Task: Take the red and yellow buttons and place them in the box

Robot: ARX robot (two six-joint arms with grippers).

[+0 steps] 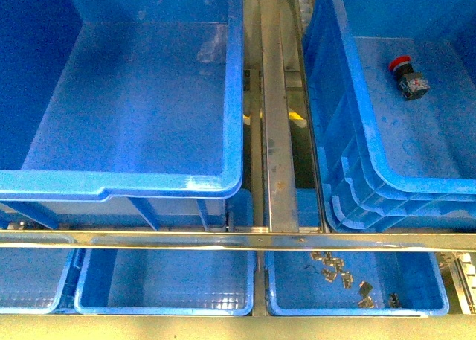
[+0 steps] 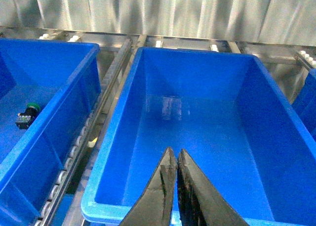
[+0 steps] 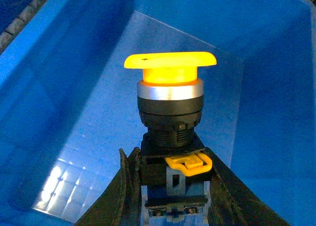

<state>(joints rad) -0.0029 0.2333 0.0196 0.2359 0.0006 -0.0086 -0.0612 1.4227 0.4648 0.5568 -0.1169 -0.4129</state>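
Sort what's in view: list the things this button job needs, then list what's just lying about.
Belongs to the job:
- yellow button, gripped by the right gripper
- red button in the right-hand crate
- large blue box

Just lying about:
- green button
- small metal parts
- shallow blue trays
- left gripper, closed and empty

Factory sorting line: blue crates (image 1: 223,94) on roller rails (image 2: 74,152).

A large crate (image 1: 149,117) sits left; a rail (image 1: 277,132) divides it from the right crate (image 1: 349,132), a button (image 1: 407,76) inside.
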